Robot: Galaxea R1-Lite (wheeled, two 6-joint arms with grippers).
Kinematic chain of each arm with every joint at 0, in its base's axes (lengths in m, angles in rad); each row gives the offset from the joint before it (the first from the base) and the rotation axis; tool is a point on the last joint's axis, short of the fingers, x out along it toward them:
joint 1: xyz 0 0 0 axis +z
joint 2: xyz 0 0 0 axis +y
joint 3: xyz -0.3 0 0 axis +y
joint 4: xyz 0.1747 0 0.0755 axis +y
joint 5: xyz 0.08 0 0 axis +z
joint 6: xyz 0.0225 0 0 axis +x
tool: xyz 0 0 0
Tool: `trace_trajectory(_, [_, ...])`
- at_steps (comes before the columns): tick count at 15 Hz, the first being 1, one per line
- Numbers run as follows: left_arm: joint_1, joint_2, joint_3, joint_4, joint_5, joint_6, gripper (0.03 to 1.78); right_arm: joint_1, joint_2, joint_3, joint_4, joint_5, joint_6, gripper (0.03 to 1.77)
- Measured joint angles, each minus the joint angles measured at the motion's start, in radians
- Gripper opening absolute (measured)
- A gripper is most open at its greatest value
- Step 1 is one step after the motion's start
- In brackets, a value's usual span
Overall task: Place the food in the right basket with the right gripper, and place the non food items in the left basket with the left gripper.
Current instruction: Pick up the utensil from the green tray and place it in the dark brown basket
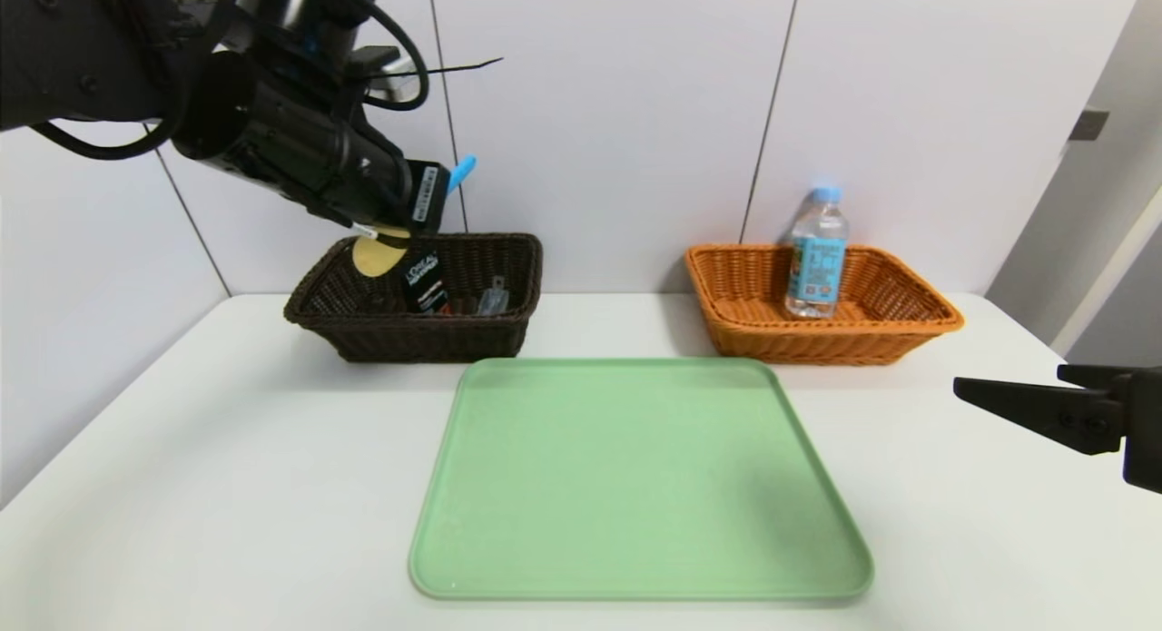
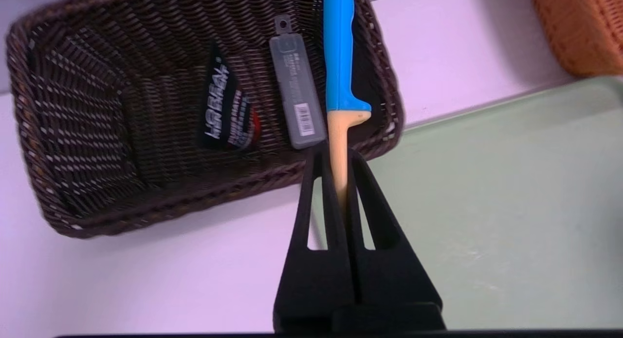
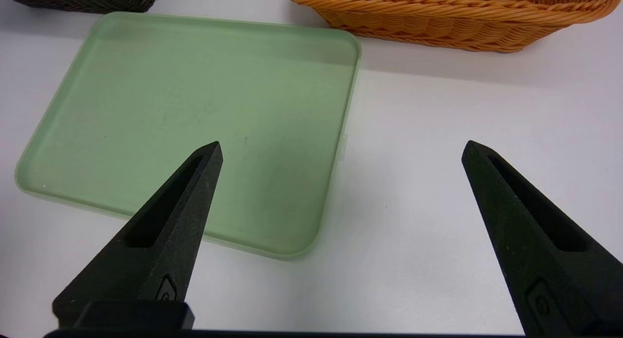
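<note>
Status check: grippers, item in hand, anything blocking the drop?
Left gripper shut on blue-handled tool, above dark basket. Right gripper open, parked beside green tray. Drop path clear.

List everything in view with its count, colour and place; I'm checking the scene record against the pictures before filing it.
table: 1, white, under everything.
tray: 1, green, centre front of the table.
left basket: 1, dark brown wicker, behind the tray's left corner.
right basket: 1, orange wicker, behind the tray's right corner.
water bottle: 1, clear with blue cap, upright in the right basket.
black packet: 1, black with white lettering, in the left basket.
grey case: 1, translucent grey, in the left basket.
spatula: 1, blue handle, tan blade, held over the left basket.
left gripper: 1, black, shut on the spatula's neck.
right gripper: 1, black, open, low at the table's right.
</note>
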Motion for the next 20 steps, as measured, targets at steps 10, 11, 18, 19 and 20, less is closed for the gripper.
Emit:
trace_trajectory(10, [0.156,0.088,0.034,-0.145,-0.306,0.391,0.06,0.000,-0.009,0.017,0.003,-0.001,-0.001,1.70])
trace_trajectory(11, [0.152,0.108,0.033,-0.182,-0.305,0.391,0.06,0.000,-0.009,0.017,0.003,-0.002,-0.001,1.70])
trace_trajectory(18, [0.131,0.234,0.017,-0.250,-0.296,0.346,0.06,0.000,-0.005,0.017,0.001,-0.003,-0.001,1.70])
trace_trajectory(19, [0.131,0.251,0.006,-0.250,-0.295,0.339,0.06,0.000,-0.003,0.017,0.001,-0.003,-0.002,1.70])
trace_trajectory(20, [0.132,0.266,-0.004,-0.251,-0.295,0.330,0.06,0.000,-0.002,0.017,0.001,-0.002,-0.001,1.70])
